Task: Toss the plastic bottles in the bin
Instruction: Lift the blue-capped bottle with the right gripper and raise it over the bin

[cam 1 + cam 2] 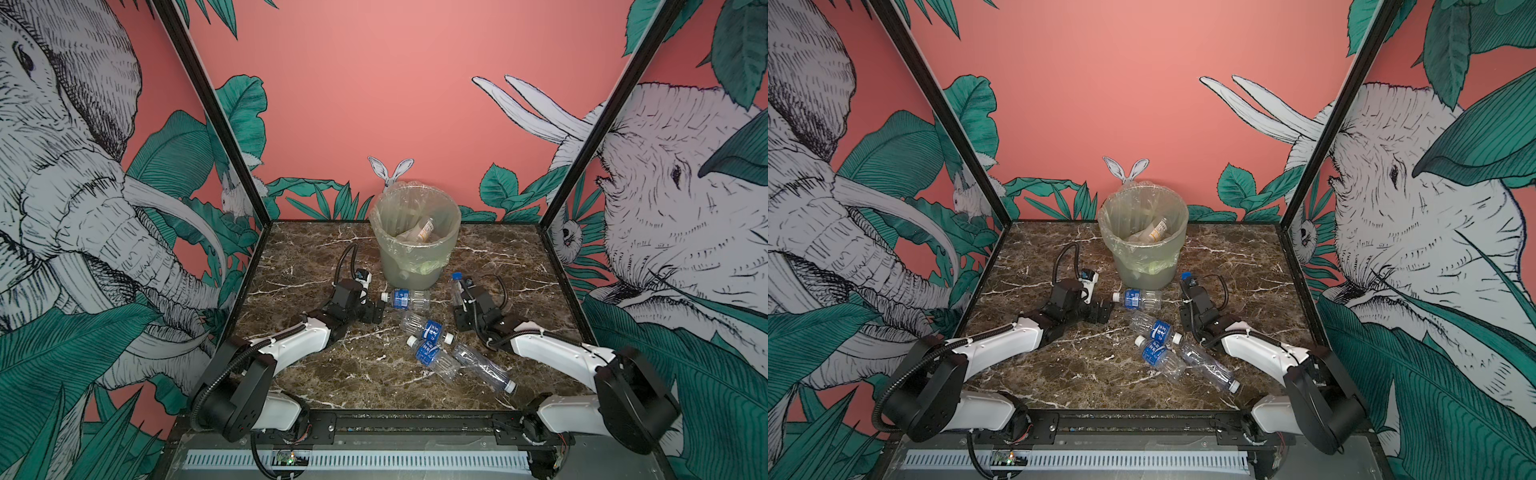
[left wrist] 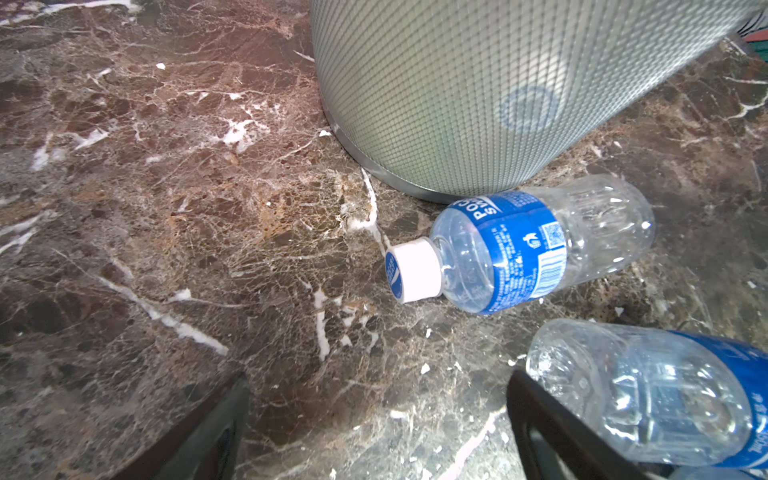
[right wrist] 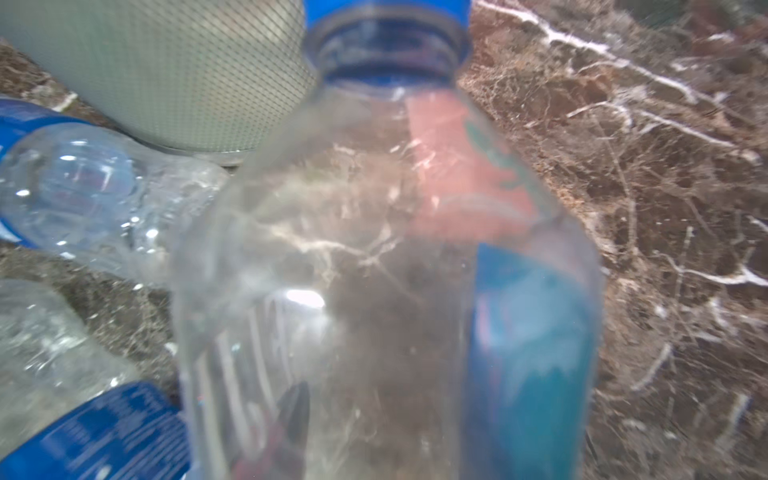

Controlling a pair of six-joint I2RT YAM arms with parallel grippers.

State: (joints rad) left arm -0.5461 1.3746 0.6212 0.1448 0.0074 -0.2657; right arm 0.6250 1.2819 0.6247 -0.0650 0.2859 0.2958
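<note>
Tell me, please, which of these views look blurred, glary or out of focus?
Right wrist view: the blue-capped bottle fills the frame, soft and out of focus, with a bright glare spot on it; left wrist view: mostly sharp, small highlights on the white-capped bottle; both top views: evenly lit and sharp.

Lying bottles clutter the middle before the bin; left tabletop open

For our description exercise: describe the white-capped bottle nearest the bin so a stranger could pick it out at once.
Start at the grey-green bin at the back of the marble table. In front of its base one clear bottle lies on its side. Unlike the heaped bottles nearer the camera, it lies alone, its white cap pointing at the open left tool.
</note>
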